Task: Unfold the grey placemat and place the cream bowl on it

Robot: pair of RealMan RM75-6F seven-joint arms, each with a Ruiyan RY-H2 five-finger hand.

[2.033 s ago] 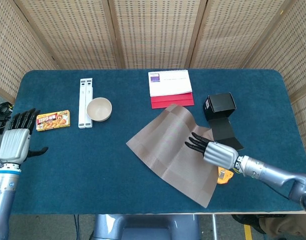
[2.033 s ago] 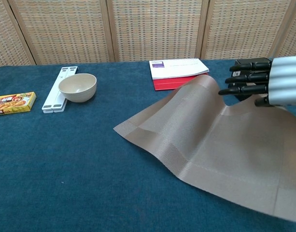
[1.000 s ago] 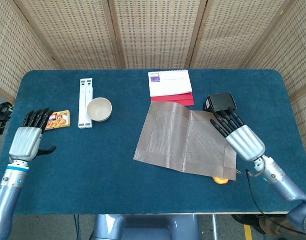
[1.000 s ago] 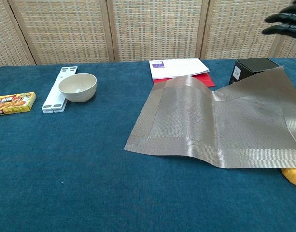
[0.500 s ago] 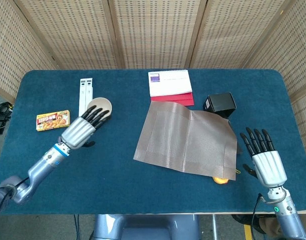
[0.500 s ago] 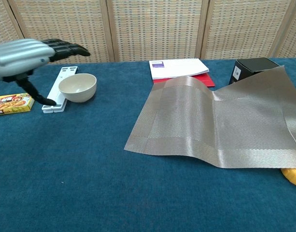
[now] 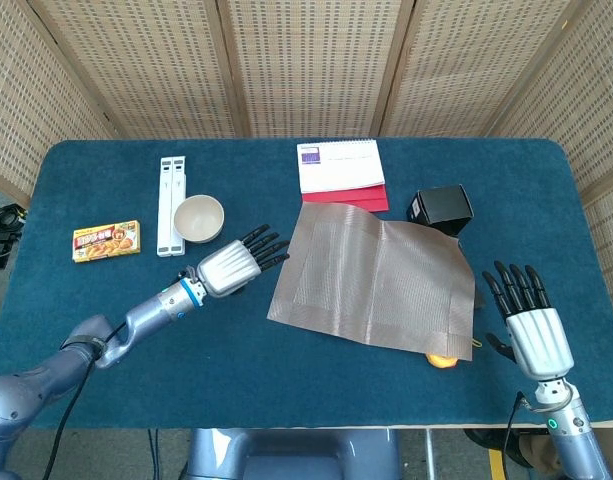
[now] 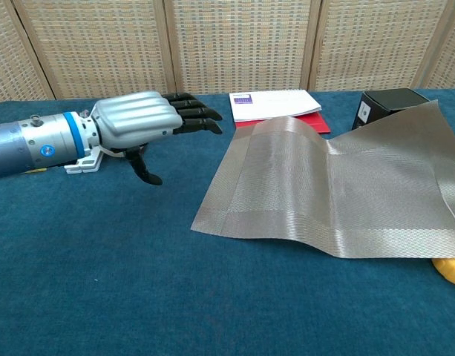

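Observation:
The grey placemat [image 7: 371,282] [image 8: 338,193] lies unfolded right of the table's middle, its far right corner propped on a black box [image 7: 442,207] [image 8: 383,104]. The cream bowl [image 7: 198,218] stands upright at the back left beside a white strip; in the chest view my left hand hides it. My left hand [image 7: 236,264] [image 8: 145,122] hovers palm down between bowl and mat, fingers stretched toward the mat, holding nothing. My right hand [image 7: 529,323] is at the front right, off the mat's edge, fingers spread and empty; only the head view shows it.
A white strip [image 7: 170,203] lies left of the bowl and a yellow food box [image 7: 106,240] further left. A white and red notebook [image 7: 341,175] [image 8: 275,107] sits behind the mat. An orange object [image 7: 443,360] [image 8: 451,271] pokes out under the mat's near right corner.
The mat went from a tilted, hand-held sheet to lying spread. My right hand let go and drew back to the front right. My left hand swept from the far left past the bowl toward the mat.

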